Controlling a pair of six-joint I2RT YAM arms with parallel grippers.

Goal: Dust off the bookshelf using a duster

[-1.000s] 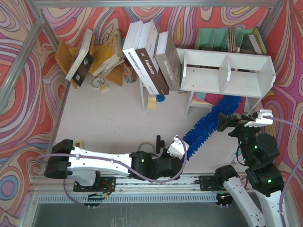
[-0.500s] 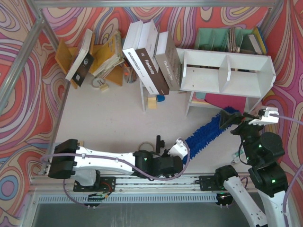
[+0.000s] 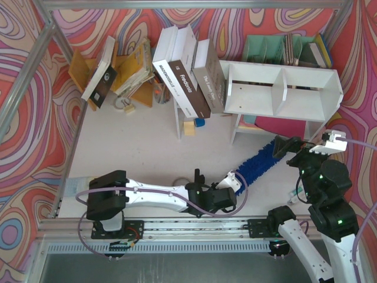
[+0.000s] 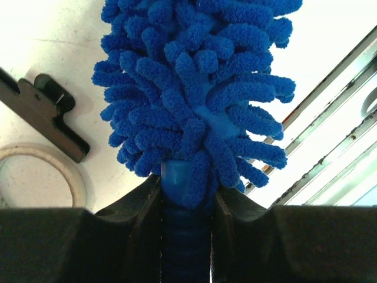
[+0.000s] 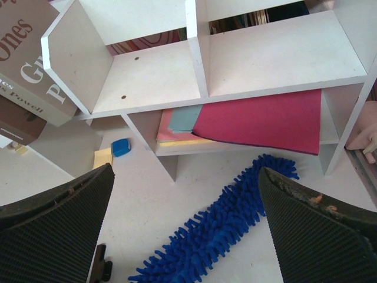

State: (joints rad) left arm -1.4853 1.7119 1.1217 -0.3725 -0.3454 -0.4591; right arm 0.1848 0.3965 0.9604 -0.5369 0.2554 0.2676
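1. Left gripper (image 4: 187, 194) is clamped narrow on the slim handle of the duster (image 4: 194, 88), right where the blue fluff begins.
2. Right gripper (image 5: 185, 174) hangs spread wide and holds nothing. Its wrist view looks down on the duster's far end.
3. The duster lies low along the counter (image 3: 135, 147), running diagonally from the left gripper by the near edge up toward the legs of the bookshelf (image 3: 283, 88). Its tip sits near the pink folder (image 5: 265, 121) on the shelf's bottom ledge. It touches neither open compartment.
4. Handling, as a judgement: the duster looks light, and the chenille head soft and floppy. The fluff would compress and slip, so it offers no firm hold.
5. The hard plastic handle is the place to grip. Held at one end, the long head likely sags and swings, so slow sweeps suit it.
6. The bookshelf looks rigid and light pressure should not shift it. The leaning books (image 3: 188, 76) beside it could topple if bumped.
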